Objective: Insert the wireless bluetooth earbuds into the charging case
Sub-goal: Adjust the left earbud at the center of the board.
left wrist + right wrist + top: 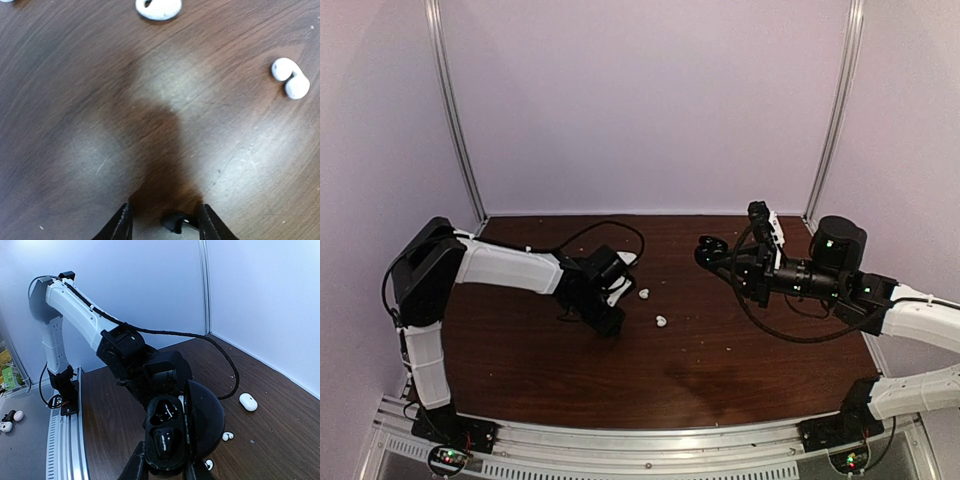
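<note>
My right gripper (718, 256) is shut on the open black round case (170, 435) and holds it up above the table, lid (207, 420) swung to the right. Its lower well shows a dark glossy shape. My left gripper (607, 314) is low over the table. In the left wrist view its jaws stand apart, and a small black earbud (176, 222) lies between them against the right finger (207, 226), clear of the left one. Two white earbuds (643, 294) (662, 321) lie on the table beside it; they also show in the left wrist view (158, 8) (290, 79).
A white oval case (248, 401) lies on the brown table near the back wall, also in the top view (628, 258). A black cable (610, 228) loops behind the left arm. Metal rails (620, 440) run along the near edge.
</note>
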Controlling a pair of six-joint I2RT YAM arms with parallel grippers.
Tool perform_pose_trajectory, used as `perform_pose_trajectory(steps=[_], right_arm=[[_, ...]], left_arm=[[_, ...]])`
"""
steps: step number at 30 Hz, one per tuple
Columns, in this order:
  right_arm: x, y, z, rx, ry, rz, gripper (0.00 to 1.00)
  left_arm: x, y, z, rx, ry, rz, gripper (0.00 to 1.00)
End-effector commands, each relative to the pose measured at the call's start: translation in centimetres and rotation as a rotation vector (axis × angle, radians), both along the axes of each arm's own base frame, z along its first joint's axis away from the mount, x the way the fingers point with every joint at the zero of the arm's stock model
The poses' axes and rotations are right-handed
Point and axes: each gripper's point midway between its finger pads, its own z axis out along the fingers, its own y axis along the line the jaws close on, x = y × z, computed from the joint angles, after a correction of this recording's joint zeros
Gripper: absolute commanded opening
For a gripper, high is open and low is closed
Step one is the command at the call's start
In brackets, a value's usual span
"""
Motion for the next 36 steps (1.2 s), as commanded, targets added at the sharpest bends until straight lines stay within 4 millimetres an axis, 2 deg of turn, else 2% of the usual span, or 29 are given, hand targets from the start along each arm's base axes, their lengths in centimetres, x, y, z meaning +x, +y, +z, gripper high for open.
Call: perform_pose_trajectory(steps=[1, 6, 11, 16, 23, 36], right_arm=[[0.0, -0.3, 0.6, 0.011, -0.014, -0.008, 0.12], [0.0, -0.3, 0.5, 0.008, -0.015, -0.008, 0.12], [0.0, -0.2, 0.4, 0.01, -0.011, -0.005, 0.12], [0.0, -0.3, 0.3, 0.005, -0.009, -0.009, 0.12], [0.0, -0.5, 0.2, 0.003, -0.008, -0.013, 0.12], [0.1, -0.6, 0.1, 0.0, -0.006, -0.018, 0.12]], left_arm=[[-0.8, 3.2, -1.6, 0.134, 0.004, 0.007, 0.45], [-1.2, 2.9, -0.3, 0.109, 0.005, -0.044, 0.4], [-1.1, 0.7, 1.1, 0.041, 0.027, -0.109, 0.39], [-0.9, -0.6, 2.0, 0.047, 0.064, -0.179, 0.39], [-1.0, -0.5, 1.1, 0.11, 0.142, -0.222, 0.38], [-0.7, 0.0, -0.7, 0.165, 0.176, -0.204, 0.26]])
